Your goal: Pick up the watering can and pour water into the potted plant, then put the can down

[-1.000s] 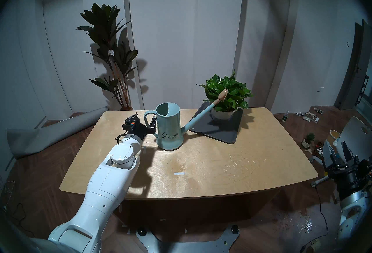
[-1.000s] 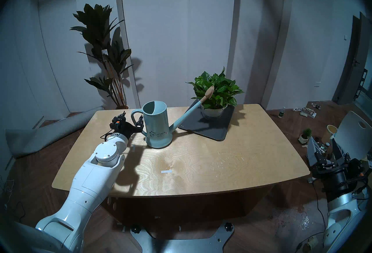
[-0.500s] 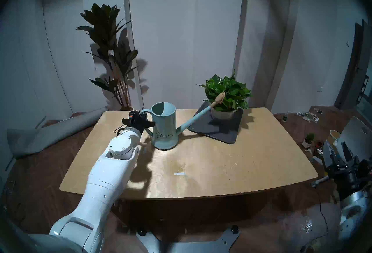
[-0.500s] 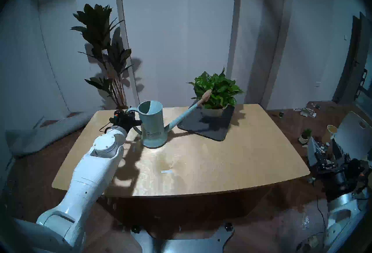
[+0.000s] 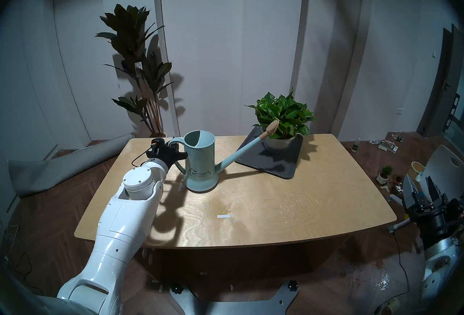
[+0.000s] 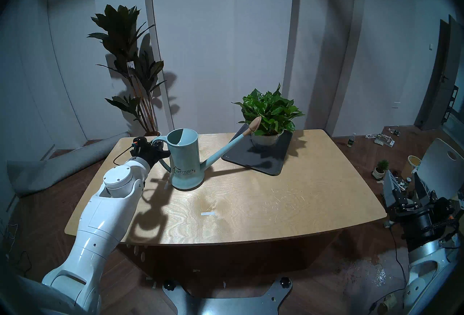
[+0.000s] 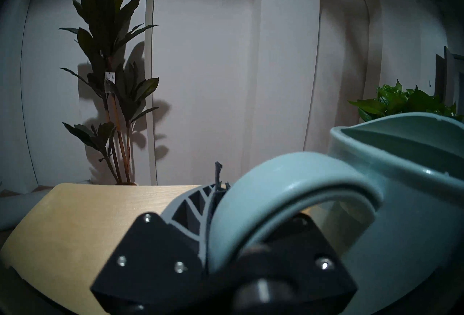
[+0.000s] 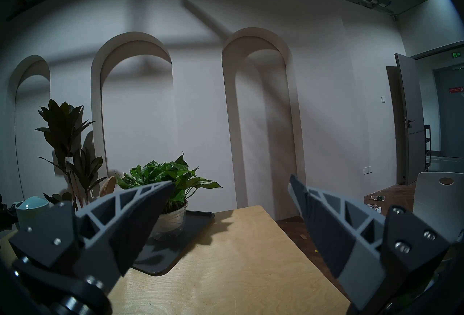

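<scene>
Nearest, off the table's right end, the right gripper (image 5: 418, 187) hangs with its jaws spread wide, nothing between them; across the wooden table (image 5: 276, 209), the left gripper (image 5: 175, 148) is clamped on the loop handle of the teal watering can (image 5: 200, 160); the can sits upright, left of the table's middle, its spout reaching right; farther back, its tan rose meets the leaves of the potted plant (image 5: 282, 116), standing on a dark tray (image 5: 281, 166).

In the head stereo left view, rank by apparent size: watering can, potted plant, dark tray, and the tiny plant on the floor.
1. watering can, counting its spout
2. dark tray, close behind it
3. potted plant
4. tiny plant, clearly smallest, though farther away
</scene>
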{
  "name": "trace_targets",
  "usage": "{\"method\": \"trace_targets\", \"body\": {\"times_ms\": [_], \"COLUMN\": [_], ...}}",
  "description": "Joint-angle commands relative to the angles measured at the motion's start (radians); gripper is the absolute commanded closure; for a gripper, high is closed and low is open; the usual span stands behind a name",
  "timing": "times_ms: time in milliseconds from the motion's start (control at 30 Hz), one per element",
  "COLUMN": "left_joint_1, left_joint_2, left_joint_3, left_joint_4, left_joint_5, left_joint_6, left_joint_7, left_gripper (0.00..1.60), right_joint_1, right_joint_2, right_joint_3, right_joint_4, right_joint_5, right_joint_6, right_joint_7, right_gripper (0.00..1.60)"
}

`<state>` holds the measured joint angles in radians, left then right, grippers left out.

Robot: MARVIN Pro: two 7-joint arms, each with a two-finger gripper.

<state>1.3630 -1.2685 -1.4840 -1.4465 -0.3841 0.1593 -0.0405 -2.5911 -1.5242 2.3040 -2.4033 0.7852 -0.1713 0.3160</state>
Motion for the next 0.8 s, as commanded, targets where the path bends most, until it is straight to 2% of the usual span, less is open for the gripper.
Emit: {"method": "trace_targets", "body": {"times_ms": [0, 200, 533, 767], "left_joint_1": [-0.020, -0.054, -0.073, -0.074], "left_joint_2": [-0.048, -0.102, -0.180, -0.210], "left_joint_3": [-0.046, -0.039, -0.038, -0.046], "left_joint_4": [-0.117, -0.150, -0.208, -0.257], "left_joint_5": [-0.050, -0.054, -0.085, -0.101], "left_joint_6": [-0.003, -0.045, -0.028, -0.027], "left_joint_7": [0.038, 0.079, 0.167, 0.223], "left_gripper": [1.60, 1.60, 1.60, 1.60], "right_joint_1": [0.000, 0.001, 0.002, 0.001], "right_joint_2": [0.002, 0.002, 0.002, 0.002], "right_joint_3": [0.001, 0.000, 0.000, 0.001], "right_joint_4": [-0.017, -0.015, -0.015, -0.015], "right_joint_5": [-0.001, -0.001, -0.001, -0.001], "right_joint_6": [-0.002, -0.002, -0.002, -0.002], "right_joint_7": [0.003, 0.003, 0.003, 0.003], "right_gripper": [0.00, 0.00, 0.00, 0.00]}}
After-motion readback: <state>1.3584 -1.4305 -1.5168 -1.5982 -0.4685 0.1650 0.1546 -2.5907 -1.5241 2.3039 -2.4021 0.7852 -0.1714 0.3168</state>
